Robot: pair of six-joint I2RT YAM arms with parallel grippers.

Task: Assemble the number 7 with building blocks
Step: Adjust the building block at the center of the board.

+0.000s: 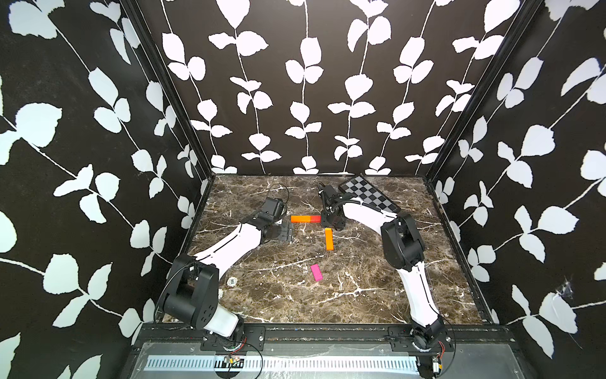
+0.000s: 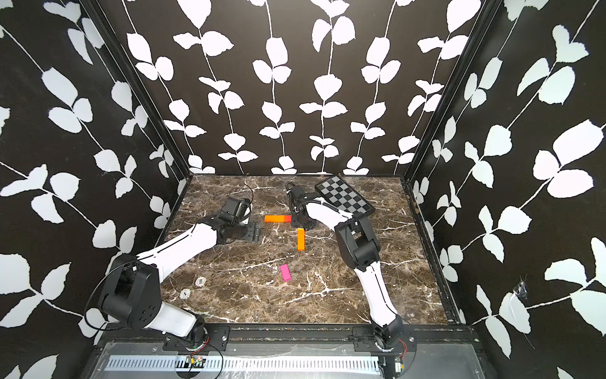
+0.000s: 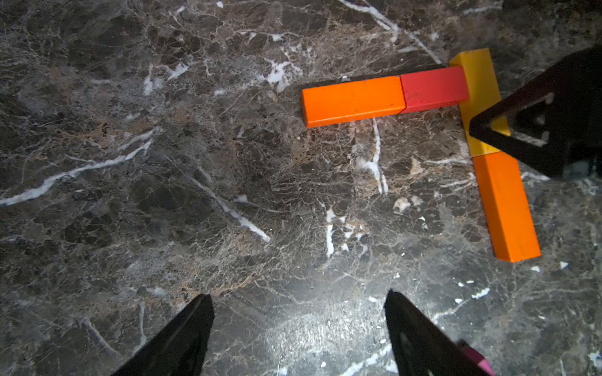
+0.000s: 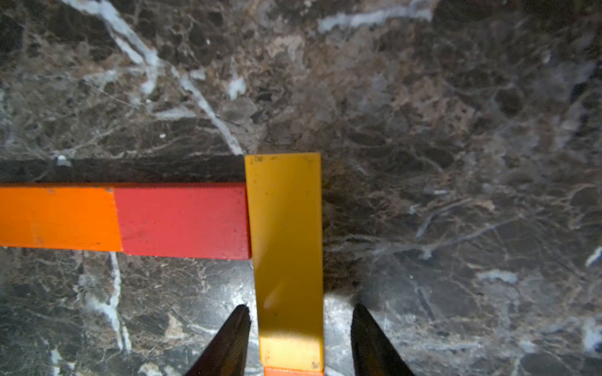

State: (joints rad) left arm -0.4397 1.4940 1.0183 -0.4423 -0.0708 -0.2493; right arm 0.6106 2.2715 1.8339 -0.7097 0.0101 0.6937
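The number 7 [image 3: 479,107] lies part-built at the middle of the table [image 1: 360,288], a dark brown marble-patterned top with white veins and a glossy sheen. The building blocks [image 2: 301,239] are flat rectangular bars with square edges and matte paint, and 4 of the 5 are in the figure. The top orange bar [image 4: 58,216] and the red-orange bar [image 4: 182,221] lie end to end, running left to right, with orange on the left. The red-orange bar's right end butts the left long side of the yellow bar [image 4: 285,228], whose far end sticks out a little beyond them. The yellow paint carries small dark scuffs at its corners. The stem orange bar [image 3: 505,208] touches the yellow bar's near end and runs on toward the near edge, bent slightly out of line. The pink bar [image 1: 316,272] lies alone, nearer and tilted, apart from the stem.

The right gripper [image 4: 301,307] is down over the yellow bar's near half. Its black pointed fingers straddle the bar, with bare table showing on the right side, so it is not clamped. The left gripper [image 3: 297,295] sits low over bare marble left of the top bar, with its fingers spread wide and nothing between them.

A black-and-grey checkered board [image 1: 367,193], flat with rounded corners, lies at the far right
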